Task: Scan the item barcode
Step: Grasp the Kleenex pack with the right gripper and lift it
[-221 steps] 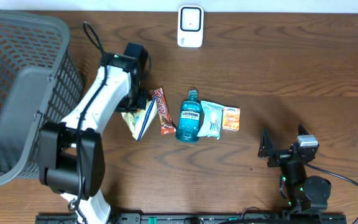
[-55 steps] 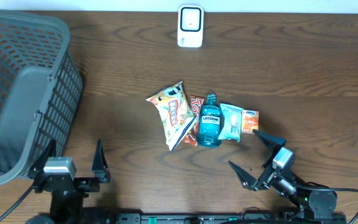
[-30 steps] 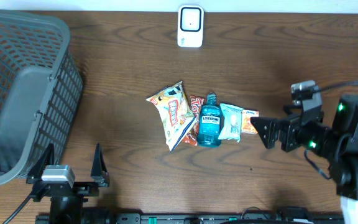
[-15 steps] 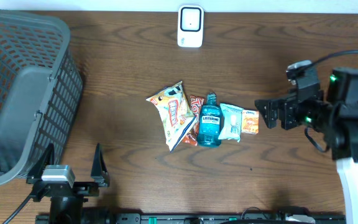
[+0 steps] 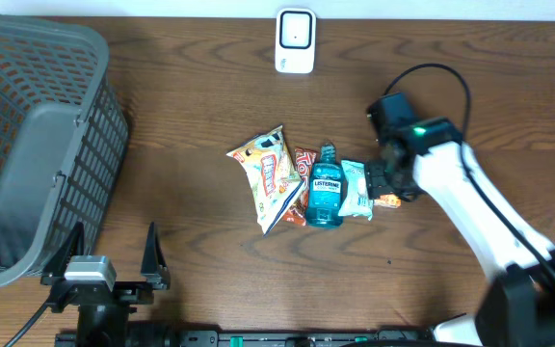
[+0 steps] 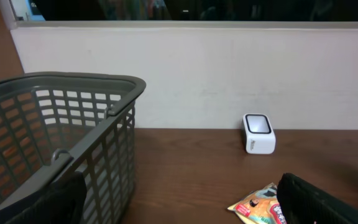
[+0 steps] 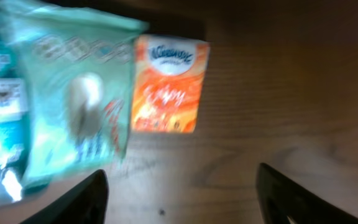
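A row of items lies mid-table: a snack bag [image 5: 263, 178], a candy bar [image 5: 302, 164], a blue mouthwash bottle [image 5: 326, 198], a teal packet [image 5: 357, 188] and an orange tissue pack [image 5: 390, 200]. The white scanner [image 5: 295, 40] stands at the far edge. My right gripper [image 5: 383, 183] hangs over the tissue pack and partly hides it. In the right wrist view, the tissue pack [image 7: 169, 84] lies just ahead of my right gripper [image 7: 185, 199], whose jaws are apart over bare wood. My left gripper [image 5: 114, 275] rests open at the near edge.
A large grey basket [image 5: 37, 145] fills the left side; it also rises on the left of the left wrist view as the basket [image 6: 61, 137], with the scanner [image 6: 258, 132] by the far wall. The right arm's cable loops above the items.
My right arm has swung in from the right side and come down over the orange tissue pack, and its jaws have narrowed somewhat. The left arm has let go of the snack bag and moved back to the near edge.
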Controlling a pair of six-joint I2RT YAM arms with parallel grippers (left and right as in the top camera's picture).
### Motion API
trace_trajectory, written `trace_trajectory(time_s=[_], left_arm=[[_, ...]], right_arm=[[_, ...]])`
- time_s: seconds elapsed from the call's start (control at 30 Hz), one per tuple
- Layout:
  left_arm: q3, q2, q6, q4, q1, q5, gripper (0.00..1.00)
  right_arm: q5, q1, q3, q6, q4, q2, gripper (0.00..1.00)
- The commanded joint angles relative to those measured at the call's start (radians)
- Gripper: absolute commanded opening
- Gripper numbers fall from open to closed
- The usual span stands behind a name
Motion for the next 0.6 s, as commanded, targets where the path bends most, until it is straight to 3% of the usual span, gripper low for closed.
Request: trace_trajectory(time_s=[0.0, 0.07, 0.4, 0.57], left_arm=[[0.000, -0.007, 0.008, 0.004, 0.001, 0.009, 0.98], [0.000, -0.007, 0.008, 0.004, -0.008, 0.009, 0.98], [0.000, -0.007, 0.008, 0.004, -0.040, 0.009, 0.98], [0.000, -0.007, 0.008, 0.004, -0.040, 0.009, 0.98]], right_arm=[[0.091, 0.015, 0.010, 0.156, 0.030, 0.082, 0.63], [0.085, 0.023, 0.010, 0.156, 0.053, 0.129, 0.58], [0.086, 0.046, 0.010, 0.156, 0.158, 0.232, 0.57], [0.102, 0.047, 0.010, 0.156, 0.196, 0.260, 0.50]])
